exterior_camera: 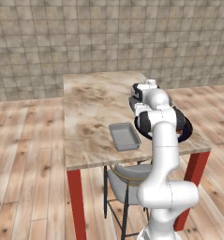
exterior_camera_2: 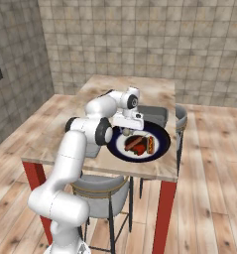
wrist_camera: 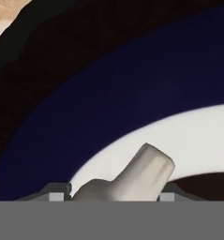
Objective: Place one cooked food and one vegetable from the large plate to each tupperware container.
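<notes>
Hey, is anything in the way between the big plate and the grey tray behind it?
Nothing visible blocks it. In the right base view the grey tray sits just behind the large plate, with bare tabletop around them. The gripper hangs low over the plate's far-left rim.

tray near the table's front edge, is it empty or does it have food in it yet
Empty. In the left base view the grey tray shows only a bare bottom inside its rim.

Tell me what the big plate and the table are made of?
The large plate looks like glazed ceramic: smooth navy rim and white ring, though it could be plastic. The table top looks like pale marble with brown veining, on red legs that seem painted.
</notes>
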### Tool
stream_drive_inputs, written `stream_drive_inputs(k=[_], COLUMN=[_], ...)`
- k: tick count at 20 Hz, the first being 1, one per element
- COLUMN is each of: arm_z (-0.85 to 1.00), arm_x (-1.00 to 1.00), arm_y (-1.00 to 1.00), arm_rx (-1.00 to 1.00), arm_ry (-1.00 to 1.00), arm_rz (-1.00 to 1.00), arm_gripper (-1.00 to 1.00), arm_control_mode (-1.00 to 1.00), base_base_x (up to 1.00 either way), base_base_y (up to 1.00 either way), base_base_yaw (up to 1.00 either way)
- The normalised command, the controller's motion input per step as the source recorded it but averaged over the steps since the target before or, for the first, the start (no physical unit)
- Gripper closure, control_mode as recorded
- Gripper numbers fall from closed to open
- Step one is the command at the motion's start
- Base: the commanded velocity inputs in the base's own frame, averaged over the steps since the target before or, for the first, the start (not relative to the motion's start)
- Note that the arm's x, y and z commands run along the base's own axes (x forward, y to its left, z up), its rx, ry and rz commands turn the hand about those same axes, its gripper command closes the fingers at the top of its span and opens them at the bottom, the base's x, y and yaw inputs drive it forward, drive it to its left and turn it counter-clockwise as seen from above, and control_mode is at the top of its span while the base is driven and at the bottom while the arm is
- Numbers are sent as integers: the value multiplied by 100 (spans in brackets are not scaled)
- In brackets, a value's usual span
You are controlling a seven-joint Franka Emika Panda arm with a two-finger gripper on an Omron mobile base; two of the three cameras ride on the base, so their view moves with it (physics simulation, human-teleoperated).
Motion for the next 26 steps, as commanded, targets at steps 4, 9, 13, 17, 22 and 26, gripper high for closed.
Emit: stream_drive_inputs(k=[4, 9, 13, 17, 22, 26], arm_z=[0, 7, 23, 37, 18, 39], arm_x=[0, -25, -88, -99, -83, -50], arm_y=[0, 5, 55, 76, 71, 57], arm_rx=[0, 0, 0, -4, -7, -3], arm_ry=[0, -4, -19, -24, -19, -12], arm_rz=[0, 0, 4, 10, 16, 12], arm_gripper=[100, 100, 100, 100, 100, 100], arm_control_mode=[-100, -100, -100, -100, -100, -100], base_base_x=[0, 0, 0, 0, 0, 0], base_base_y=[0, 0, 0, 0, 0, 0], base_base_yaw=[0, 0, 0, 0, 0, 0])
